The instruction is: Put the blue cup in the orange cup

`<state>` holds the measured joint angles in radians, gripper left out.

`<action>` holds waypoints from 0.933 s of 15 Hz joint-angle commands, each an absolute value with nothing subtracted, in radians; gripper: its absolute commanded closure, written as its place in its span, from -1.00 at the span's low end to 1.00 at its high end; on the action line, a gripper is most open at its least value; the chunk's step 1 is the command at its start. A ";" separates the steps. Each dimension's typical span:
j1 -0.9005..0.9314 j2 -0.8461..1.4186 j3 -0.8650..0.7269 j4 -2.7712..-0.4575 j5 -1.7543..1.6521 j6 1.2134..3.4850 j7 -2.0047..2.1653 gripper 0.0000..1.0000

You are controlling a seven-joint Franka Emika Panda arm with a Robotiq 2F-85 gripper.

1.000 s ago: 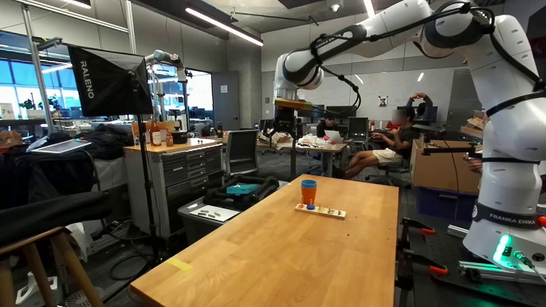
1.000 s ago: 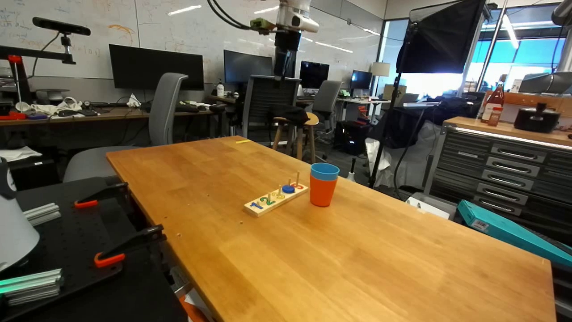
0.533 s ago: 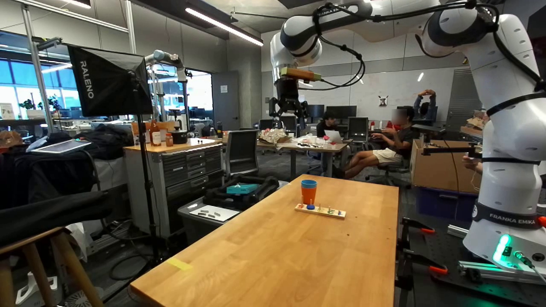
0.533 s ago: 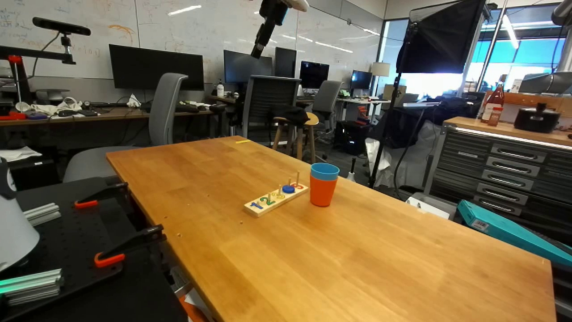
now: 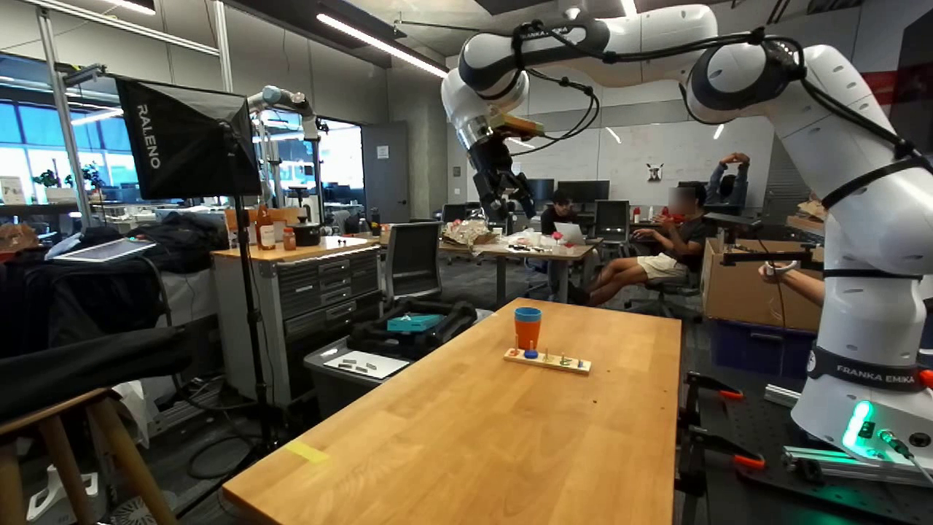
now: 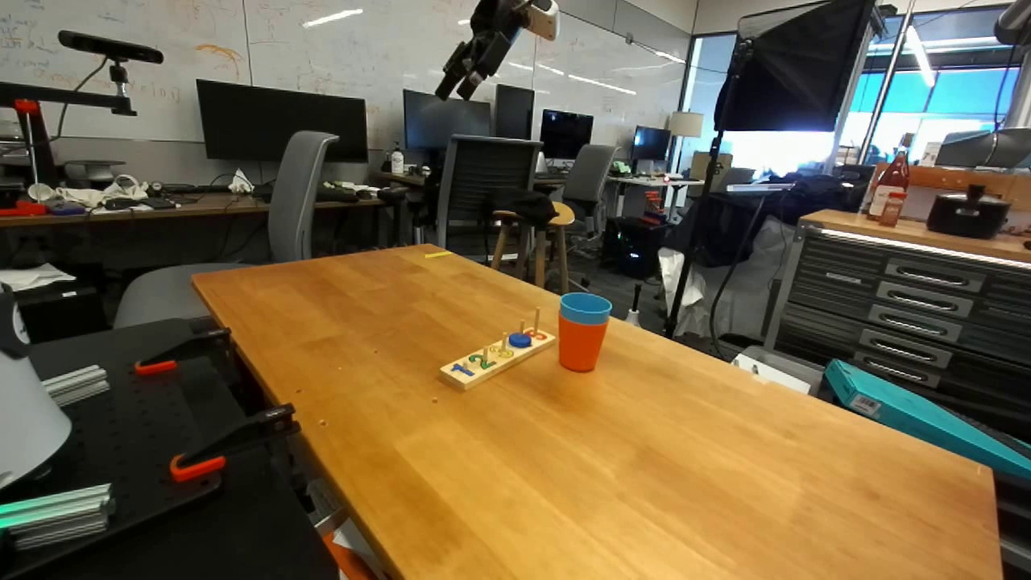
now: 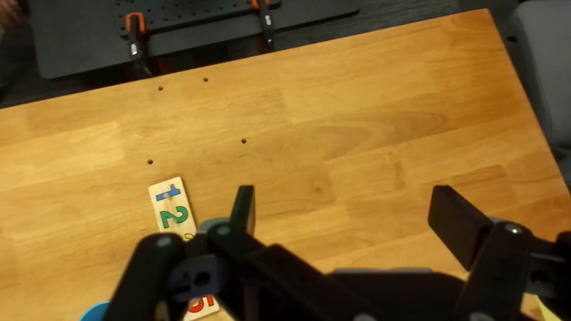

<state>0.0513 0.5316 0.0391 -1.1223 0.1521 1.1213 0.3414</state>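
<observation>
The blue cup (image 5: 528,313) sits upright inside the orange cup (image 5: 528,335) on the wooden table. Both exterior views show this: the rim of the blue cup (image 6: 585,308) stands out above the orange cup (image 6: 581,346). In the wrist view only a sliver of the blue cup (image 7: 93,313) shows at the lower left edge, and the orange cup is out of sight. My gripper (image 5: 514,210) is high above the table, tilted, away from the cups. It also shows in an exterior view (image 6: 457,90). In the wrist view its fingers (image 7: 342,200) are wide apart with nothing between them.
A number board with pegs and a blue ring (image 6: 498,360) lies beside the cups; it shows partly in the wrist view (image 7: 171,209). Clamps (image 6: 233,443) grip the table (image 6: 612,483) edge by the robot base. A softbox stand (image 5: 251,292) stands past the opposite edge.
My gripper has risen and gone from pointing straight down to tilted. The arm has shifted with it. The cups and the number board have not moved.
</observation>
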 commanded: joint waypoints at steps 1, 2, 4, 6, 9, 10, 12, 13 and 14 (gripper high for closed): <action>0.101 0.689 0.020 -0.895 -0.017 1.012 0.217 -1.00; 0.113 0.713 0.016 -0.861 -0.073 1.015 0.180 -1.00; 0.135 0.756 0.015 -0.787 -0.154 1.062 0.128 -1.00; 0.129 0.788 0.026 -0.710 -0.117 1.119 0.149 -1.00; 0.123 0.742 0.039 -0.795 -0.100 1.148 0.175 -1.00; 0.123 0.746 0.039 -0.782 -0.096 1.148 0.175 -1.00; 0.123 0.745 0.039 -0.791 -0.096 1.148 0.175 -1.00; 0.123 0.746 0.039 -0.795 -0.096 1.148 0.175 -1.00; 0.123 0.746 0.039 -0.796 -0.096 1.148 0.175 -1.00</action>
<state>0.1228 0.7460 0.0391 -0.7960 -0.0959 1.1480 0.1751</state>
